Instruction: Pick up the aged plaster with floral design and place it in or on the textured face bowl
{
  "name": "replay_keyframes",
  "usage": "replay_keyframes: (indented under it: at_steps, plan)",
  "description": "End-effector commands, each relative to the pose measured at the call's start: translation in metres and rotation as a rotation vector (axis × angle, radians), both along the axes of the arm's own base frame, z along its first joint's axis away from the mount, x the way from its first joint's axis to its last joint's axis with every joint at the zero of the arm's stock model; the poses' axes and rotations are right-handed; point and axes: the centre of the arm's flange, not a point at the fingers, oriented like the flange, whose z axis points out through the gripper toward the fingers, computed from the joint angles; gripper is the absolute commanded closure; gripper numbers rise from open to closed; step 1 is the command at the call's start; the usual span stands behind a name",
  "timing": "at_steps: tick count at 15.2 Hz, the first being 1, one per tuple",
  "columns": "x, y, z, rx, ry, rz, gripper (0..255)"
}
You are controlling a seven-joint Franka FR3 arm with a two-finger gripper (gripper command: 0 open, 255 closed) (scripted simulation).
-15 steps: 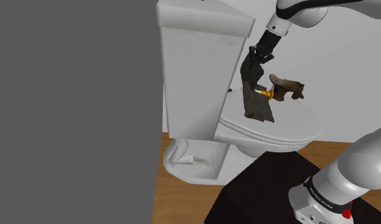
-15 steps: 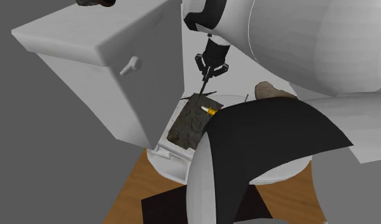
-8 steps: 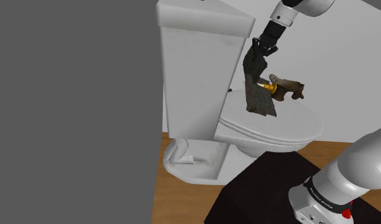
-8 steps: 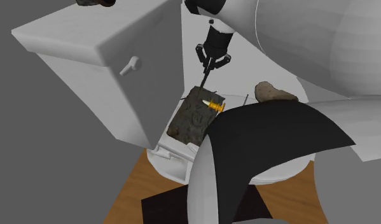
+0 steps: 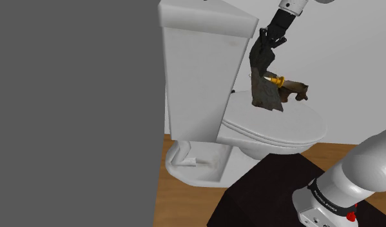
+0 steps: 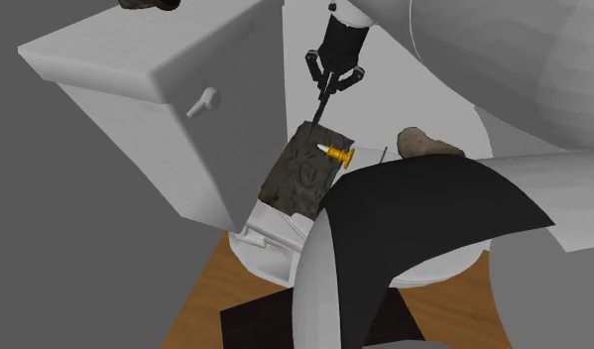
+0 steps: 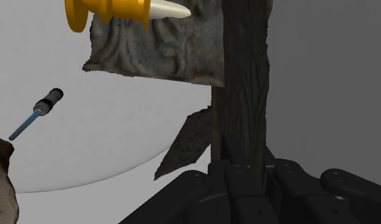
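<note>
- Well, the brown bowl (image 5: 297, 89) stands on the white toilet lid (image 5: 294, 129), toward the shoulder view's right. The slab covers its near side, and I cannot see into it from any camera.
- In the second exterior view the bowl (image 6: 423, 144) is a brown lump just past the arm (image 6: 433, 208).
- My claw (image 5: 267, 45) is closed on the upper edge of the dark, mottled slab (image 5: 261, 90). The slab hangs tilted beside the tank (image 5: 198, 64), over the back of the lid.
- At the wrist, the black fingers (image 7: 236, 184) clasp the slab (image 7: 246, 83) edge-on, and leafy relief shows on its face.
- An orange peg (image 5: 276, 80) with a white tip sits against that face.
- Against a second ago, the claw (image 6: 333, 81) and the slab (image 6: 299, 178) are higher, and the peg (image 6: 336, 154) has gone up with them. The bowl has not moved.
- I cannot tell whether the slab's lowest corner is quite clear of the lid.
- A small tool with a blue shaft (image 7: 36, 113) lies on the lid (image 7: 87, 146). I cannot make out what it is.
- The arm cuts off much of the lid in the second exterior view.
</note>
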Motion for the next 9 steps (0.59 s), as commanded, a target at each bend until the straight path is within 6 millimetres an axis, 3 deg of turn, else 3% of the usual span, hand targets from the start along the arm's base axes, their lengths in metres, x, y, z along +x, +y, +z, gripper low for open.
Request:
replay_keyframes:
  at_steps: [1,9]
  plan:
    - [0.001,0.0,0.007,0.0,0.0,0.0,255]
    - [-0.026,-0.102,0.017,0.0,0.0,0.0,255]
